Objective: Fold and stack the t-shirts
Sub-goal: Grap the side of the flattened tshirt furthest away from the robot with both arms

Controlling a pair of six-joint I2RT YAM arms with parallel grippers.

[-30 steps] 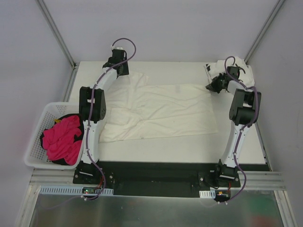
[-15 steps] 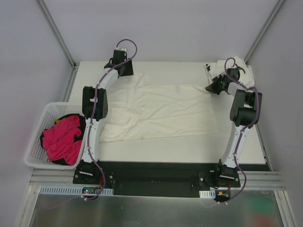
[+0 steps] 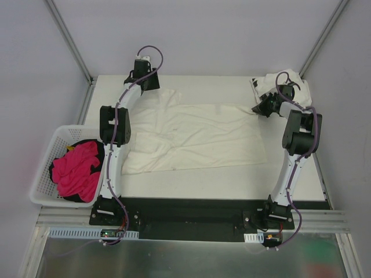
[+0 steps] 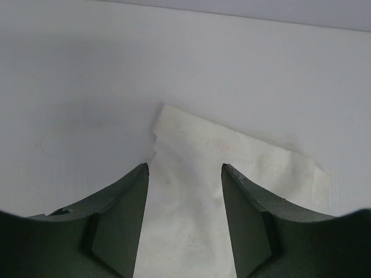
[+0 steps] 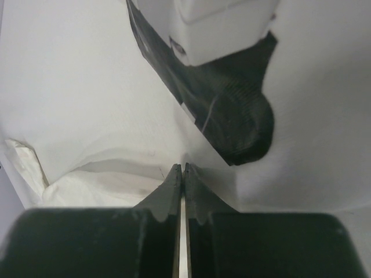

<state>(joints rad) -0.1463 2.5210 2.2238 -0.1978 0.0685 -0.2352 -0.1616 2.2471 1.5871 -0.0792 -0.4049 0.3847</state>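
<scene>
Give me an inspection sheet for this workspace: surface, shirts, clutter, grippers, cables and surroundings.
Surface: white table, bare along its near edge.
Job's things: cream-white t-shirt spread out mid-table, wrinkled, not yet folded; printed white t-shirt bunched in the far right corner.
Clutter: white basket left of the table, holding pink cloth over something dark.
Grippers: left gripper open, over the cream-white shirt's far left end; right gripper shut at that shirt's far right edge; whether it pinches cloth cannot be told.
Cables: purple cables loop at each wrist, clear of the shirts.
Surroundings: grey walls with metal frame struts.
</scene>
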